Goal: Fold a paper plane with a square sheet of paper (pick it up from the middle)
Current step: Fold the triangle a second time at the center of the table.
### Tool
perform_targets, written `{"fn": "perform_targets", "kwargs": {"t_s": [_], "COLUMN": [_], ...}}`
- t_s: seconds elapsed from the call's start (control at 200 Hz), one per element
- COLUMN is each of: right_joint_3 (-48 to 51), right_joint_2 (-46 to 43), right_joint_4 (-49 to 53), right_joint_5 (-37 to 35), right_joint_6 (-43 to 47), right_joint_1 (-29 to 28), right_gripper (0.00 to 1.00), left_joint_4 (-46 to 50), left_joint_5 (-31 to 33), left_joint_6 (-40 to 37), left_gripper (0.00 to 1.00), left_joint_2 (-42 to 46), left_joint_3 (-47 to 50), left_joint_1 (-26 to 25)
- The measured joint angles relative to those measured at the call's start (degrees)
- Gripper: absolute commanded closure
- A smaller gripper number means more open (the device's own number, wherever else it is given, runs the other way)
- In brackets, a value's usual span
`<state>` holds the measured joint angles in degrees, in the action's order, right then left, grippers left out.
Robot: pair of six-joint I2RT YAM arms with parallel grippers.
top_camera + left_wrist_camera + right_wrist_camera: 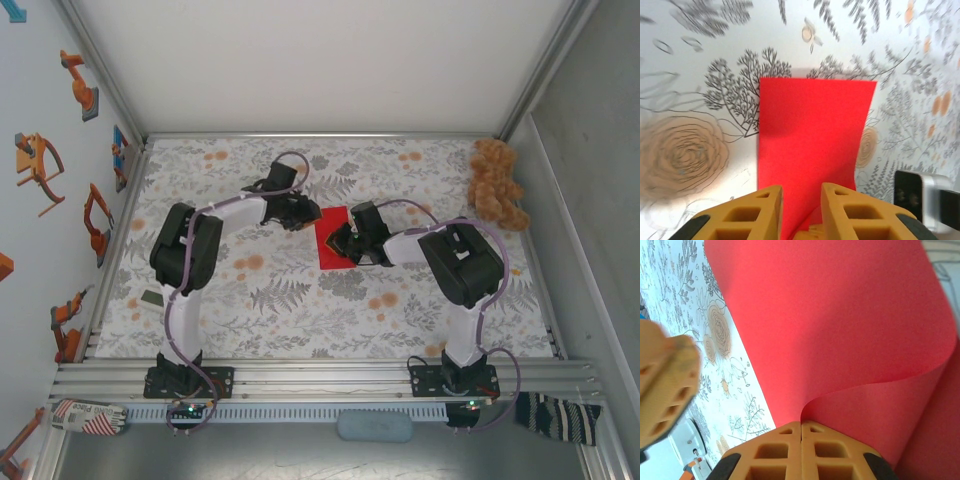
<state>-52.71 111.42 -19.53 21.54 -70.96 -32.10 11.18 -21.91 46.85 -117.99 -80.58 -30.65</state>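
Bright red, thin square sheet of paper [326,240] is seen at the middle of the floral-patterned tabletop [300,300], between the two arms. One edge is pinched by the right gripper [801,426], whose yellow fingers [775,447] are pressed fully together, and the sheet is curled upward there. The left gripper [801,192] is held slightly parted, with the paper lying beyond its fingers.

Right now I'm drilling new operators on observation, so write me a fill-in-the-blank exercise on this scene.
The square sheet of paper is coloured ____. The right tool has its jaws ____ on the sheet. The left tool has its jaws ____, with nothing between them. The teddy bear sits at the far ____ corner of the table.
Missing words: red; shut; open; right.
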Motion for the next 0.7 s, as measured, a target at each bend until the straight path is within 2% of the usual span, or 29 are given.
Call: {"fn": "perform_targets", "kwargs": {"t_s": [0.15,0.295,0.501,0.701], "right_joint_3": [-1.0,-1.4,-1.6,-1.6], "right_joint_2": [0.0,0.0,0.0,-0.1], "right_joint_4": [0.4,0.0,0.0,0.0], "right_joint_5": [0.4,1.3,1.5,1.5], "right_joint_6": [-0.3,0.0,0.3,0.5], "right_joint_1": [0.0,-0.1,-0.1,-0.1], "right_gripper": [0.74,0.67,0.66,0.68], "left_joint_4": [-1.4,-2.7,-4.5,-7.6], "left_joint_5": [2.9,4.6,4.5,3.8], "left_joint_6": [1.2,2.6,3.7,4.0], "left_gripper": [0.71,0.71,0.72,0.79], "left_joint_2": [6.8,10.6,13.0,13.6], "left_joint_3": [6.2,12.1,16.5,17.4], "left_joint_1": [1.7,3.0,2.4,-0.5]}}
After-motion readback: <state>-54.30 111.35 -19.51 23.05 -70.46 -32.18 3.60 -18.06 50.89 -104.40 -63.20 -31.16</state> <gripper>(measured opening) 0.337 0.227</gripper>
